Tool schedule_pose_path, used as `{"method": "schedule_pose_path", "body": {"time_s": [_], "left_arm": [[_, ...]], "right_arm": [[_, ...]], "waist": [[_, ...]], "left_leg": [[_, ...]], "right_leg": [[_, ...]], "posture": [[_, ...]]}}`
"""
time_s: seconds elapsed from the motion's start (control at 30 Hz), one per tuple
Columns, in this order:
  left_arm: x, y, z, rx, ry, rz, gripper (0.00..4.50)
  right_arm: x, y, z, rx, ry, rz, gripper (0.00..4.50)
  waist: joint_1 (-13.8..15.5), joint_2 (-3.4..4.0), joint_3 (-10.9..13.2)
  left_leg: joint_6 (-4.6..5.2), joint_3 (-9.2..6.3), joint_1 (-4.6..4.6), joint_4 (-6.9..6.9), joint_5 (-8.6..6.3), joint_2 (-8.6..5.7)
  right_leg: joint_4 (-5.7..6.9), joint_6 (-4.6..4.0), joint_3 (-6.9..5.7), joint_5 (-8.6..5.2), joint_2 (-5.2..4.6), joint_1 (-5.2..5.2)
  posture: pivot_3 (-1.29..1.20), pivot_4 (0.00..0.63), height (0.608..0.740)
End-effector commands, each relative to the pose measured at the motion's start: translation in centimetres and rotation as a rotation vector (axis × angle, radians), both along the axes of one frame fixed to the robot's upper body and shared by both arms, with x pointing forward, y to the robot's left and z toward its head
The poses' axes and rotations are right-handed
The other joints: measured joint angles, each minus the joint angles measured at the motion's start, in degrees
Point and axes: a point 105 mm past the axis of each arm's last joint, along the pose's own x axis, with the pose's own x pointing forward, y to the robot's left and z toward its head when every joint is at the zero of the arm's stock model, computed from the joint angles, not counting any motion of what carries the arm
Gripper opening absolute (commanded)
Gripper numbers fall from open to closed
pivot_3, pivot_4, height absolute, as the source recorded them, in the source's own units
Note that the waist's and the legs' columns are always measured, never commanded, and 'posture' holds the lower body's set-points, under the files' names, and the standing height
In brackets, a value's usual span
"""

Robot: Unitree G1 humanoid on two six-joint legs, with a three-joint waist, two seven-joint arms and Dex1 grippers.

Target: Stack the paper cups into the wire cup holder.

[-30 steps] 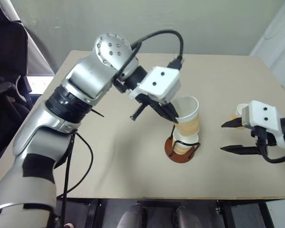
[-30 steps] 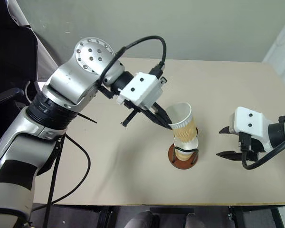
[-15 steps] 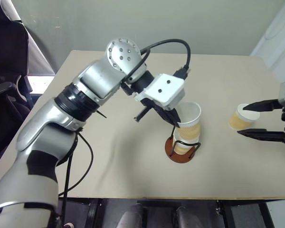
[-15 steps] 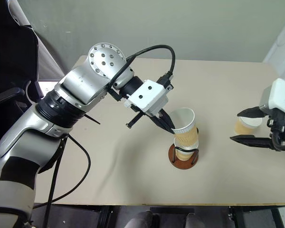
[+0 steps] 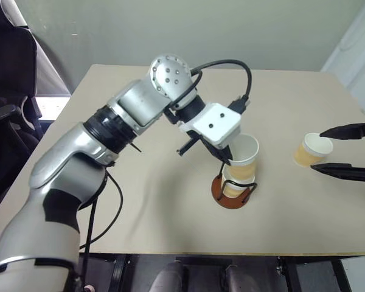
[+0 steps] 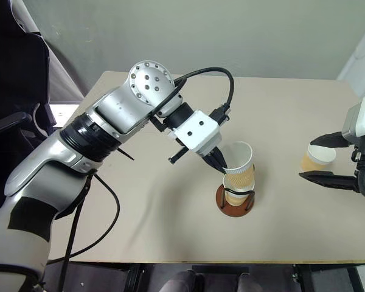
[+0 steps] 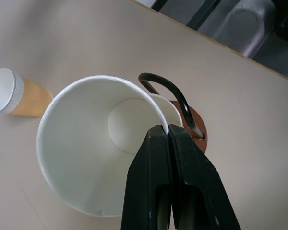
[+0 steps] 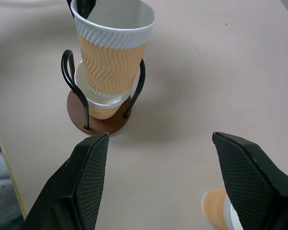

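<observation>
The wire cup holder (image 5: 221, 194) stands mid-table on its reddish-brown disc, with one paper cup (image 5: 233, 187) seated inside the black loops. A second paper cup (image 5: 243, 153) is nested partway into it, nearly upright. My left gripper (image 7: 167, 130) is shut on that upper cup's rim, on the side towards my left. A third paper cup (image 5: 311, 150) stands upright on the table at the right. My right gripper (image 5: 316, 148) hangs open above it, fingers spread wide and holding nothing. The right wrist view shows this cup (image 8: 221, 211) low beside one finger.
The tan table (image 5: 140, 201) ends in a front edge close below the holder. A dark chair (image 5: 6, 109) stands off the table's left side. A black cable (image 5: 225, 67) loops over my left wrist.
My left gripper has brought the upper cup down and more upright into the cup in the holder. My right gripper has risen and drawn back to the right, uncovering the third cup.
</observation>
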Motion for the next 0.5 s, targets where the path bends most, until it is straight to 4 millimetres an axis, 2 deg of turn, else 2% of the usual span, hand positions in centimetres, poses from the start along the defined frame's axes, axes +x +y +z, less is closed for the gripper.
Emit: {"method": "schedule_pose_path", "body": {"time_s": [0.03, 0.5], "left_arm": [[-0.75, -0.25, 0.90, 0.024, -0.036, -0.056, 0.01], [-0.73, -0.14, 0.46, 0.069, -0.048, -0.060, 0.01]], "right_arm": [[-0.26, -0.02, 1.06, -0.006, -0.057, -0.007, 3.53], [0.09, -0.10, 0.87, -0.006, -0.060, -0.012, 3.53]], "waist": [[0.01, 0.00, 0.00], [0.04, 0.00, 0.00]], "left_leg": [[0.00, 0.00, 0.00, 0.00, 0.00, 0.00], [0.00, 0.01, -0.01, 0.02, 0.00, 0.00]], "right_leg": [[0.00, 0.00, 0.00, 0.00, 0.00, 0.00], [0.01, 0.01, 0.00, 0.00, 0.00, 0.00]], "posture": [[0.00, 0.150, 0.740], [0.00, 0.150, 0.740]]}}
